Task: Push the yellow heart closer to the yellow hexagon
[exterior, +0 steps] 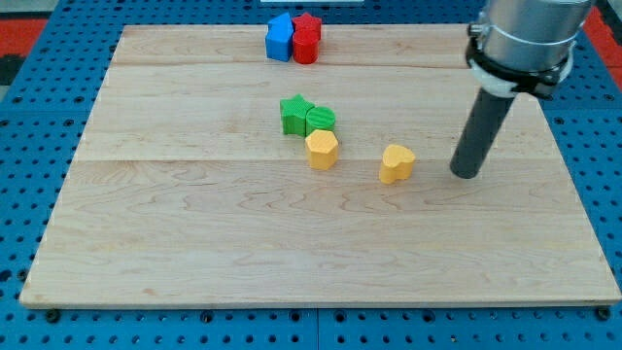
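Note:
The yellow heart (397, 163) lies on the wooden board (194, 243), right of centre. The yellow hexagon (322, 149) lies to its left, about a block's width away, touching the green blocks above it. My tip (466, 173) rests on the board to the right of the yellow heart, with a gap between them. The dark rod rises from the tip toward the view's top right.
A green star (293, 113) and a green round block (321, 120) sit just above the yellow hexagon. A blue block (280, 38) and a red block (307, 39) stand together at the view's top edge of the board. A blue pegboard (29, 146) surrounds the board.

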